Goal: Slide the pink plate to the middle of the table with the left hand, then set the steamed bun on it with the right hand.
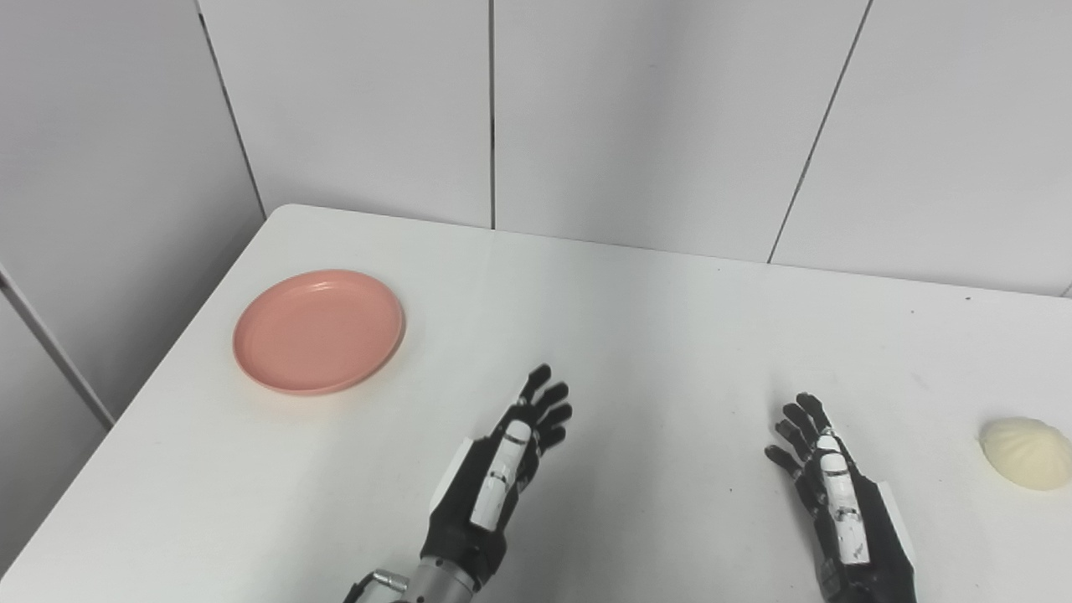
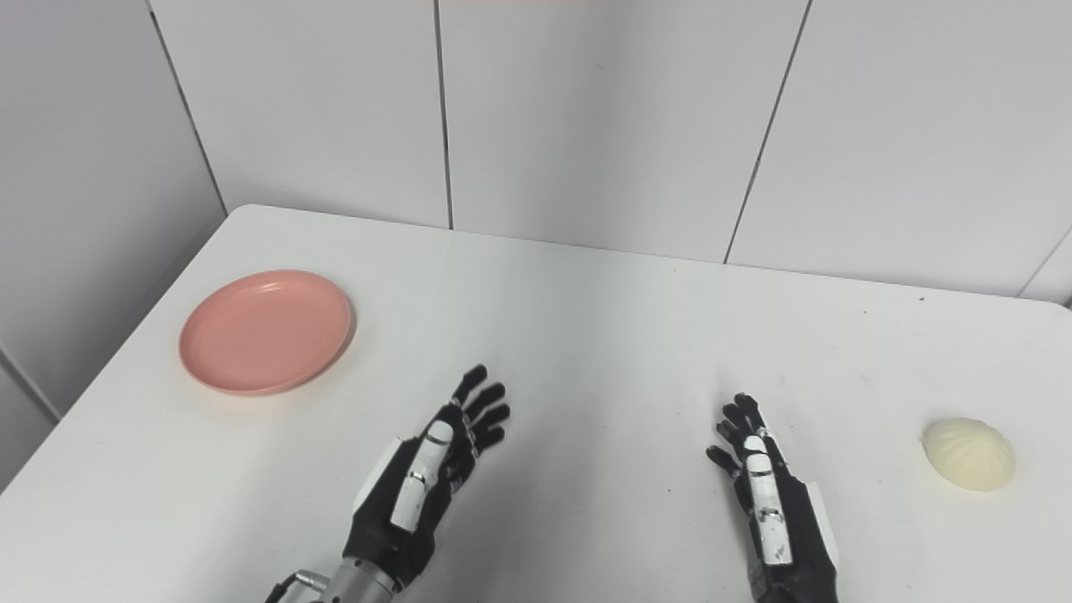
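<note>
We have not yet touched the pink plate point(image 1: 319, 331), which lies near the table's point(image 1: 636, 335) left edge, well apart from our left hand point(image 1: 507, 465), whose fingers are spread and empty. To slide it well, we should reach past its far-left rim and press lightly while drawing it toward the centre. Our right hand point(image 2: 772, 494) waits, fingers apart, near the steamed bun point(image 2: 969, 453). We count one plate, one bun.

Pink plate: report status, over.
Left hand and right hand open. Pink plate far left, untouched. Steamed bun far right. Nothing between.
</note>
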Robot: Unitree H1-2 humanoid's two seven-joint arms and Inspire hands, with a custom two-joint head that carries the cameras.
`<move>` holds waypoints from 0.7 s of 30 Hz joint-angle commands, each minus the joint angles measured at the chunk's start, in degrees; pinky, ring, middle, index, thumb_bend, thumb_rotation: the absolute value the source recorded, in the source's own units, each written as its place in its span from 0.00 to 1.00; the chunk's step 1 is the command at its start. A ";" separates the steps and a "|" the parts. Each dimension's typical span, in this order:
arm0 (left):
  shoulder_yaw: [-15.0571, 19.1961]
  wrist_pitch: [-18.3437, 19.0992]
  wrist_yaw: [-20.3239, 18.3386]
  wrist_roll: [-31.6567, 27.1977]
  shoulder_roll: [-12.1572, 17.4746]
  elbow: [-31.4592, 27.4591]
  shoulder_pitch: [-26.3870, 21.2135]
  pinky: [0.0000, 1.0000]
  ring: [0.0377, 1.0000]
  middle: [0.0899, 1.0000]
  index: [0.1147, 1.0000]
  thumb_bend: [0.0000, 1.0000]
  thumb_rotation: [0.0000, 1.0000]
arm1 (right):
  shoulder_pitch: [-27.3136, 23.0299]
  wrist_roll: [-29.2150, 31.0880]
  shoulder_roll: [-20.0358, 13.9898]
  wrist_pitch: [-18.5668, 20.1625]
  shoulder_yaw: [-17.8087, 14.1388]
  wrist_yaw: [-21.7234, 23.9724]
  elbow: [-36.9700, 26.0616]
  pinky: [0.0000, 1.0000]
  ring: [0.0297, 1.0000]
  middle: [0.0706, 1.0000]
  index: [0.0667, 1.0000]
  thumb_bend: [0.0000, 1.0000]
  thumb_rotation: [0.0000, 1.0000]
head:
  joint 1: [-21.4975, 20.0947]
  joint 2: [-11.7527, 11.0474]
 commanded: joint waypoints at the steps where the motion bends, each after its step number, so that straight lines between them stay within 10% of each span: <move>1: -0.11 1.41 0.54 -0.76 -0.90 -3.59 -0.47 0.96 0.94 0.95 0.94 0.47 1.00 | -0.69 0.14 -0.08 -0.15 -0.49 -0.11 0.74 0.94 0.92 0.93 0.93 0.21 1.00 | 0.03 -0.06; 21: 10.81 10.94 5.09 -5.64 1.31 -14.63 -13.12 0.95 0.93 0.93 0.92 0.43 1.00 | -1.17 1.31 -0.38 0.00 -0.95 0.35 1.64 0.95 0.93 0.94 0.93 0.24 1.00 | 1.10 -0.74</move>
